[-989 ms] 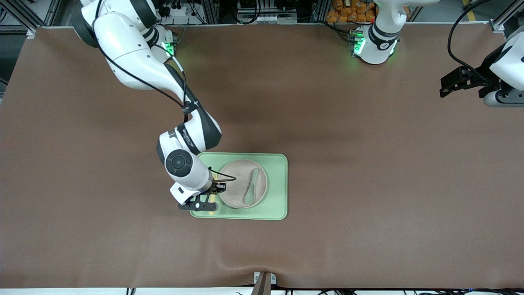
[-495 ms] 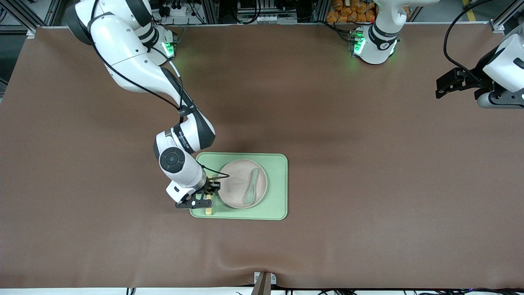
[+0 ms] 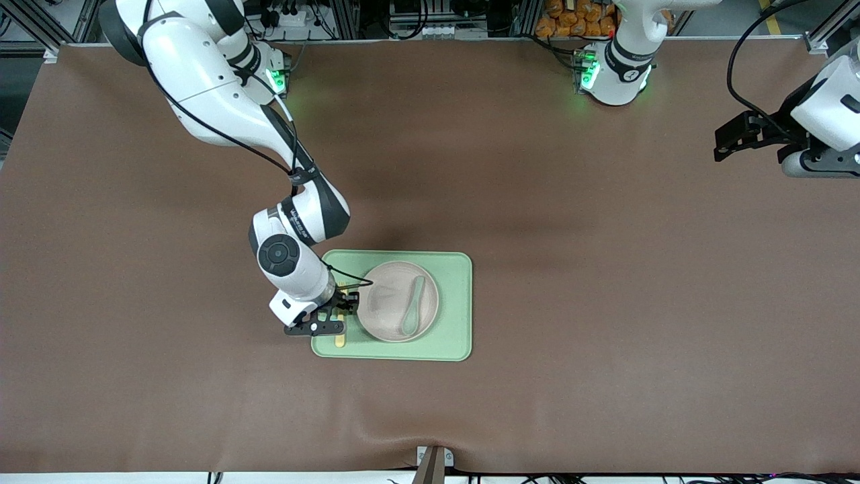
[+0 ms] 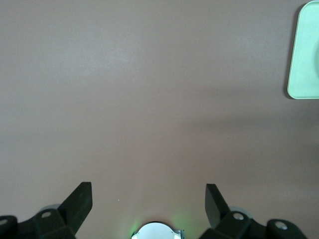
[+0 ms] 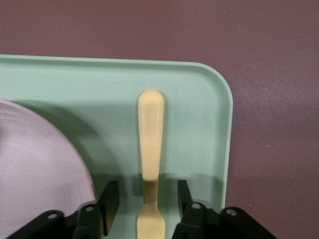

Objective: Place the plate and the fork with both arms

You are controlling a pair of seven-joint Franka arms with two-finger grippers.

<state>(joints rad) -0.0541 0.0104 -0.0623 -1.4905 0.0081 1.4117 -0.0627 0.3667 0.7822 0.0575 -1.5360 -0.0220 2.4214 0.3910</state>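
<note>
The pale-yellow fork [image 3: 340, 339] lies flat on the light-green tray [image 3: 457, 302], beside the plate [image 3: 384, 306] toward the right arm's end. My right gripper [image 3: 340, 310] hangs low over it. In the right wrist view the fork [image 5: 151, 144] runs between my open right gripper's [image 5: 147, 199] fingers [image 5: 110, 199], with a gap on each side. The plate's rim [image 5: 35, 164] shows beside it. My left gripper [image 3: 729, 141] is open and empty over bare table at the left arm's end, waiting; it also shows in the left wrist view [image 4: 148, 196].
A grey-green spoon [image 3: 411, 308] lies on the plate. The tray's corner shows in the left wrist view [image 4: 305, 59] and its rim in the right wrist view [image 5: 199, 99]. Brown table mat [image 3: 605, 269] surrounds the tray. A metal bracket [image 3: 433, 464] sits at the table's near edge.
My right arm and gripper have shifted toward the right arm's end of the tray, uncovering more of the fork's handle. My left gripper has shifted slightly at its end of the table.
</note>
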